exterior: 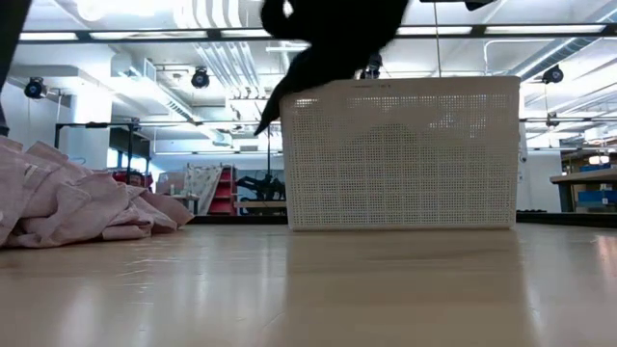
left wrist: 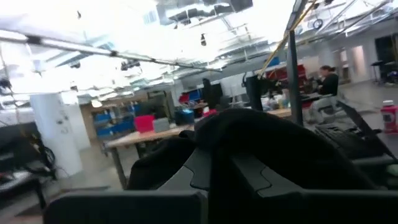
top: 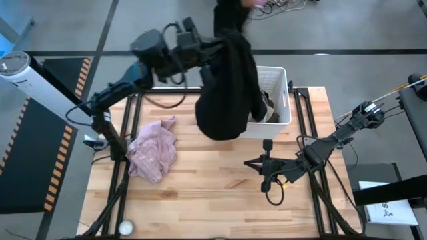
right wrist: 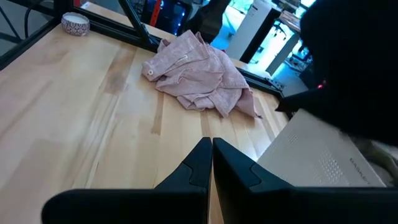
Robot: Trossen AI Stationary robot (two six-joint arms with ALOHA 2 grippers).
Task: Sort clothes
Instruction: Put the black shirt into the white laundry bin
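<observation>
My left gripper (top: 217, 53) is raised high near the table's far edge, shut on a black garment (top: 227, 87) that hangs down beside the white plastic basket (top: 283, 83). The garment also shows in the low view (exterior: 333, 39) and the left wrist view (left wrist: 267, 155). A pale pink garment (top: 155, 150) lies crumpled on the table's left side; it also shows in the right wrist view (right wrist: 199, 78). My right gripper (right wrist: 211, 152) is shut and empty, well above the table's right middle (top: 257, 163). More dark cloth lies inside the basket (top: 272, 107). My left gripper holds the black garment by a bunched upper part (left wrist: 249, 140) between its two fingers, which the cloth drapes over. The fingers reach out about level, high above the table. The garment hangs slack below them, lifted clear of the table, next to the basket's left wall.
The basket stands at the table's far right. Black metal frame rails (top: 303, 127) run along the table's left and right sides. A small round tin (top: 125, 228) sits at the near left corner. Bare wood lies in the near middle (top: 213, 193).
</observation>
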